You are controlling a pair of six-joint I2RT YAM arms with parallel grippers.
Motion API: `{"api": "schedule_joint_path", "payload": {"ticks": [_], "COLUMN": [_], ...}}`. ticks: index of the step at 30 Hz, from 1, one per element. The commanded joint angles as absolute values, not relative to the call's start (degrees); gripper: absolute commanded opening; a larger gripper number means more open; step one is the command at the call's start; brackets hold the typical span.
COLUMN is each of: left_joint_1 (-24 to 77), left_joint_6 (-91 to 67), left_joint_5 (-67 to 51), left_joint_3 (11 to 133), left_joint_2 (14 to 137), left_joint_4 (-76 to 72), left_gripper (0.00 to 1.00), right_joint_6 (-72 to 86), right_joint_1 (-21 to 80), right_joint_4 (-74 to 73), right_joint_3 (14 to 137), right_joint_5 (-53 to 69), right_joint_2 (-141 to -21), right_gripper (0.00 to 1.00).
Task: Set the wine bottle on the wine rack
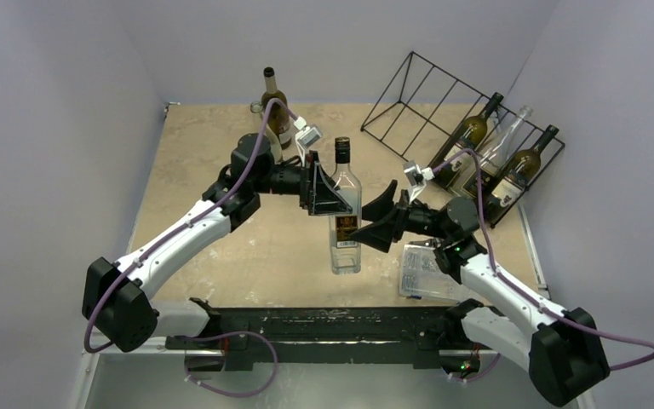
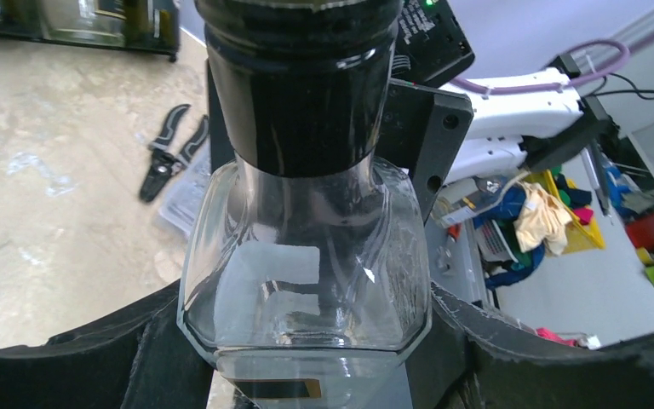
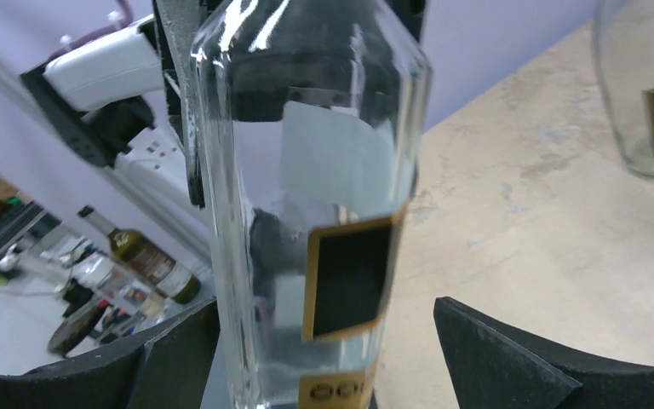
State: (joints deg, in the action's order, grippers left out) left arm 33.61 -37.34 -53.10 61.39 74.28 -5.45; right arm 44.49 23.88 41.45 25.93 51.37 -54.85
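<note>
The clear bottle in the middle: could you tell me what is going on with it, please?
The left gripper has its fingers shut on the upright clear bottle near its shoulder. The right gripper is open around the bottle's labelled body, not clamping it. The wine rack at the far right already holds three bottles, with empty slots on its left side.

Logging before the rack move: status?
Left gripper shut on clear glass black-capped bottle, upright. Right gripper open around its lower body. Black wire rack: left slots free.
</note>
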Motion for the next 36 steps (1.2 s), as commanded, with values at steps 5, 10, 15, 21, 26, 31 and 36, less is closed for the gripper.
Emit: {"api": "schedule_joint_path", "payload": {"ticks": [5, 10, 15, 21, 26, 31, 36], "left_joint_1": [35.9, 35.9, 35.9, 35.9, 35.8, 35.8, 34.1], "left_joint_6": [-45.3, -44.0, -42.9, -40.6, -34.2, -25.6, -20.8], "left_joint_5": [-57.4, -57.8, -56.8, -55.1, -51.5, -43.3, -33.4], "left_joint_3": [62.5, 62.2, 61.9, 63.2, 66.9, 69.9, 72.9], "left_joint_2": [73.7, 72.9, 72.0, 71.5, 71.7, 69.4, 68.1], "left_joint_4": [-20.9, -19.1, -16.5, -11.6, 2.6, 18.1, 30.6], "left_gripper": [0.00, 0.00, 0.00, 0.00, 0.13, 0.67, 0.95], "right_joint_6": [54.4, 69.7, 76.0, 69.3, 63.8, 61.1, 60.7], "right_joint_1": [31.7, 31.7, 31.8, 31.8, 31.7, 31.8, 31.8], "right_joint_4": [62.2, 84.2, 94.2, 82.9, 75.2, 70.9, 69.1], "right_joint_3": [29.6, 28.1, 27.2, 27.7, 27.7, 27.3, 27.5], "right_joint_5": [52.7, 53.4, 52.4, 49.7, 47.7, 45.6, 43.8], "right_joint_2": [-62.4, -69.3, -74.0, -72.0, -69.1, -67.6, -68.2], "right_gripper": [0.99, 0.90, 0.83, 0.45, 0.00, 0.00, 0.00]}}
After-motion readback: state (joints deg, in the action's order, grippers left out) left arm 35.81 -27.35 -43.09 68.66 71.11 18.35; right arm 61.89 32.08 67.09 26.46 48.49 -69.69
